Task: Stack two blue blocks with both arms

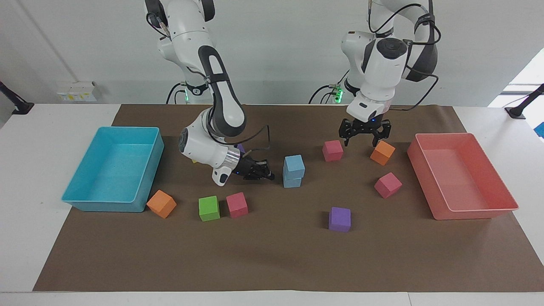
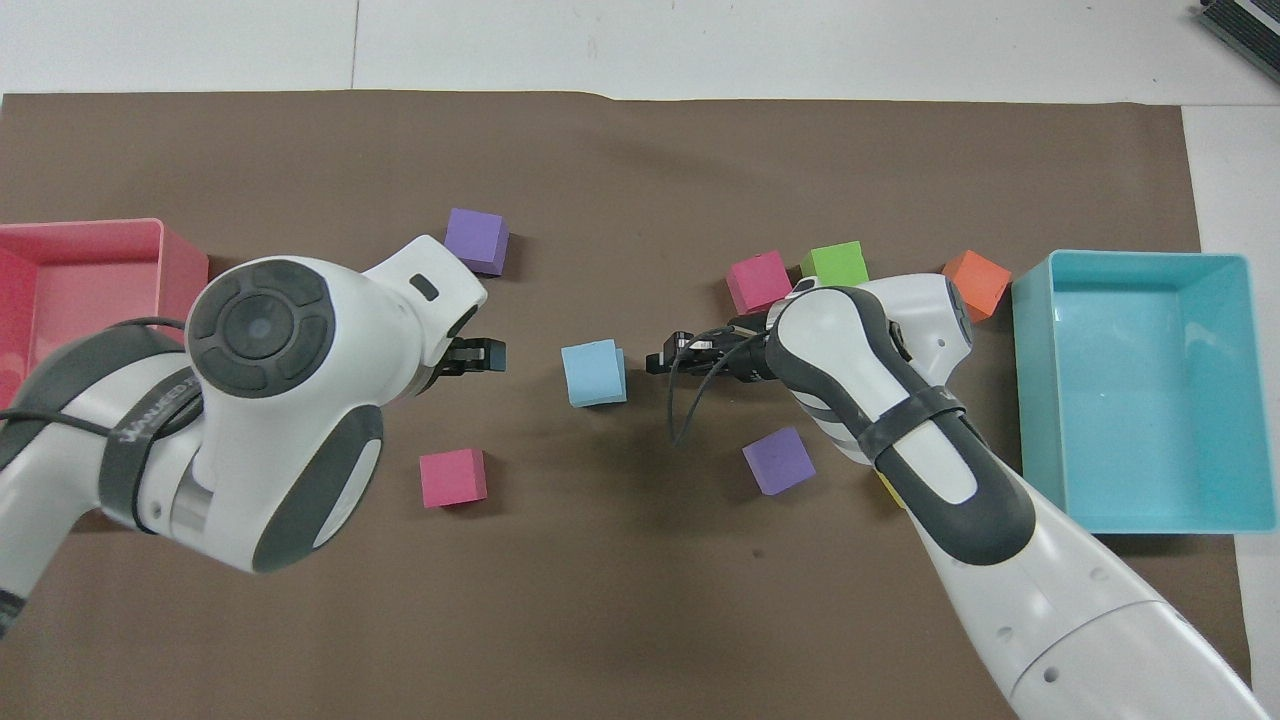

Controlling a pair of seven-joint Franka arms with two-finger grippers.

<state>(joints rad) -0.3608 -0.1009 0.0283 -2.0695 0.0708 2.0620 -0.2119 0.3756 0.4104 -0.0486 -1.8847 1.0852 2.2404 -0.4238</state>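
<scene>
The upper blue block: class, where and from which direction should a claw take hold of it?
Grip the upper blue block by two opposite vertical faces, coming straight down from above. It sits slightly askew on the lower blue block, so turn the claw to match its faces; its top is uncovered.

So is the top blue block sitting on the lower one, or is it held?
Stacked and free: the top blue block rests, slightly twisted, on the lower blue block; neither hand touches it.

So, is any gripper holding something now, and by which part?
Nothing is held. The left gripper is open in the air near an orange cube; the right gripper is shut and empty beside the stacked blue blocks.
</scene>
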